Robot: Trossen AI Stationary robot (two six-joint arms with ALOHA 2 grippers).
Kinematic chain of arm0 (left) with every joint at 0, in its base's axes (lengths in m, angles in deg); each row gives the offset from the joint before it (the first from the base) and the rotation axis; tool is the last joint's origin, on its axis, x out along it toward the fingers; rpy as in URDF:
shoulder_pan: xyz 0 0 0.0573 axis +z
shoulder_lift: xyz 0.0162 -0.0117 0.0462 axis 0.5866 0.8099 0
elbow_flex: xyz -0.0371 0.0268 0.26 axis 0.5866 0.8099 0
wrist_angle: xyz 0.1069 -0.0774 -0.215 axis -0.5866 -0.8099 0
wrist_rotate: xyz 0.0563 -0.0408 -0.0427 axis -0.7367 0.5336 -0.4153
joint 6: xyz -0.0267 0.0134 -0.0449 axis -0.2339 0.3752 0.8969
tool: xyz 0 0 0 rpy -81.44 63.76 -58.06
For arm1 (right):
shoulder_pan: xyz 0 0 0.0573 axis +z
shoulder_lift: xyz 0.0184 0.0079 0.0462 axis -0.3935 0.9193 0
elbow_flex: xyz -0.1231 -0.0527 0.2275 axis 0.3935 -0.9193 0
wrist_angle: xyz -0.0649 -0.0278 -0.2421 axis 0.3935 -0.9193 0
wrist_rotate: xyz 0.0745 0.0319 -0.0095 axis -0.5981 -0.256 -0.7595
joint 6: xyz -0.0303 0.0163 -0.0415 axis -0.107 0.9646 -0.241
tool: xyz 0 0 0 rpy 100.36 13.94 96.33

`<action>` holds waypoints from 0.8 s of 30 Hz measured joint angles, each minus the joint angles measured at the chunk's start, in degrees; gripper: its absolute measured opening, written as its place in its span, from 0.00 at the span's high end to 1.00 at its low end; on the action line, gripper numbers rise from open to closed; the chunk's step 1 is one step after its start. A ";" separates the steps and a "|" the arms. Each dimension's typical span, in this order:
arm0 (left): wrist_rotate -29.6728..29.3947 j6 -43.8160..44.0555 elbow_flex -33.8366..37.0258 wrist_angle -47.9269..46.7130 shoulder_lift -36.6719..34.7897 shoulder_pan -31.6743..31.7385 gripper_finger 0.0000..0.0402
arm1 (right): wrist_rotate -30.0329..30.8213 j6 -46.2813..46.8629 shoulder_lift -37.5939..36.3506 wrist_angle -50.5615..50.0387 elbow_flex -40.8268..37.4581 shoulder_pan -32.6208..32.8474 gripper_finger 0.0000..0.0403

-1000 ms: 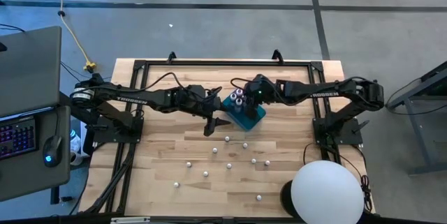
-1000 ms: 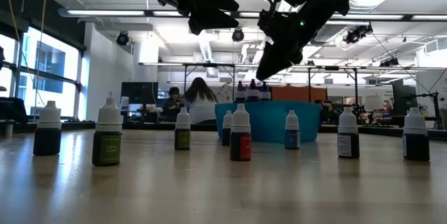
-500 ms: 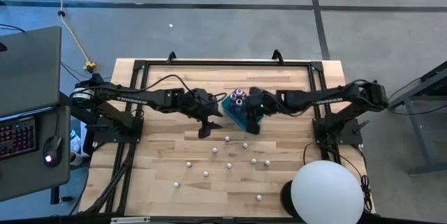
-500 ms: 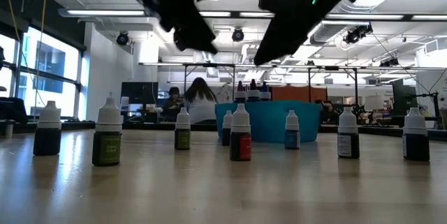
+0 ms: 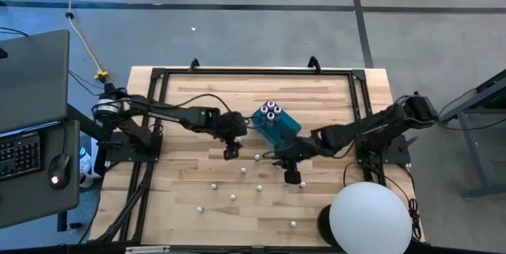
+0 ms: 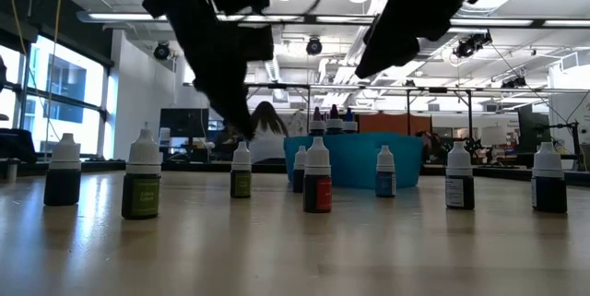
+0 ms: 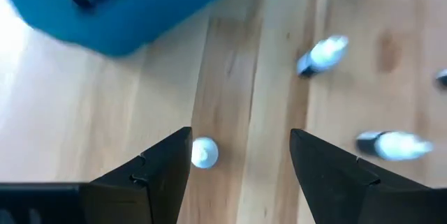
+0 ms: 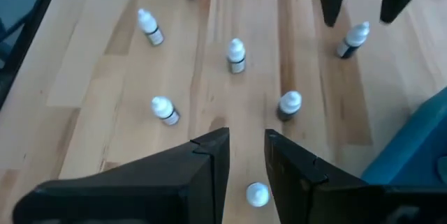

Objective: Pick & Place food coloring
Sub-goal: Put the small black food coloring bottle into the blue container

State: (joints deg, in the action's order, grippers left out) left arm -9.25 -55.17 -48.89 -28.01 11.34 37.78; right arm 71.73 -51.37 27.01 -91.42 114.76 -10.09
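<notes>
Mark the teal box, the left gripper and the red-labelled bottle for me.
teal box (image 5: 277, 123), high view, on its bare top edge.
left gripper (image 7: 239, 155), left wrist view, midway between its open fingertips.
red-labelled bottle (image 6: 317, 192), low view, on its red label.

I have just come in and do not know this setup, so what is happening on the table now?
Two dark robot arms work over a light wooden table scattered with tiny white-capped dropper bottles. A teal rectangular box already holds a few bottles. The left gripper, fingers wide open, hangs above one bottle near the box. The right gripper, fingers close together and holding nothing, hangs over another bottle.
</notes>
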 joint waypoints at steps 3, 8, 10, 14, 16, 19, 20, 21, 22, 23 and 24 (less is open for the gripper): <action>-2.47 -0.07 0.04 0.71 1.76 -0.02 0.41 | 0.73 -0.25 0.14 -0.15 0.00 1.58 0.80; -8.66 -0.14 0.02 0.69 3.41 0.03 0.41 | 0.80 -0.40 0.14 -0.12 0.00 2.51 0.80; -8.85 0.03 0.00 0.57 3.42 0.03 0.41 | 0.79 -0.40 0.14 -0.12 0.00 2.47 0.80; -6.42 1.60 0.00 0.65 3.45 0.00 0.41 | 0.96 -0.40 0.14 -0.10 0.00 2.42 0.80; -5.55 1.87 0.00 0.66 3.71 0.00 0.41 | 0.96 -0.40 0.14 -0.10 0.00 2.42 0.80; -5.75 3.64 0.02 1.20 5.52 0.00 0.41 | 0.94 -0.20 0.14 -0.08 0.00 2.42 0.80; -5.77 4.36 0.10 0.53 5.54 0.00 0.41 | 0.94 -0.16 0.14 -0.08 0.00 2.42 0.80; -5.86 4.61 0.05 1.28 5.73 0.00 0.41 | 0.94 -0.16 0.14 -0.10 0.00 2.43 0.80; -5.88 4.61 -0.15 2.15 6.28 0.00 0.41 | 0.94 -0.14 0.14 -0.13 0.00 2.47 0.80; -5.88 4.61 -0.20 2.27 6.99 0.00 0.41 | 0.94 -0.12 0.14 -0.16 0.00 2.47 0.80; -5.88 4.65 -0.05 1.81 7.71 0.00 0.41 | 0.94 -0.12 0.14 -0.14 0.00 2.47 0.80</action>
State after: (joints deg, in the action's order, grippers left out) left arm -15.13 -50.52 -48.93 -26.20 19.06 37.78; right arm 72.66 -51.48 27.15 -91.56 114.76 -7.62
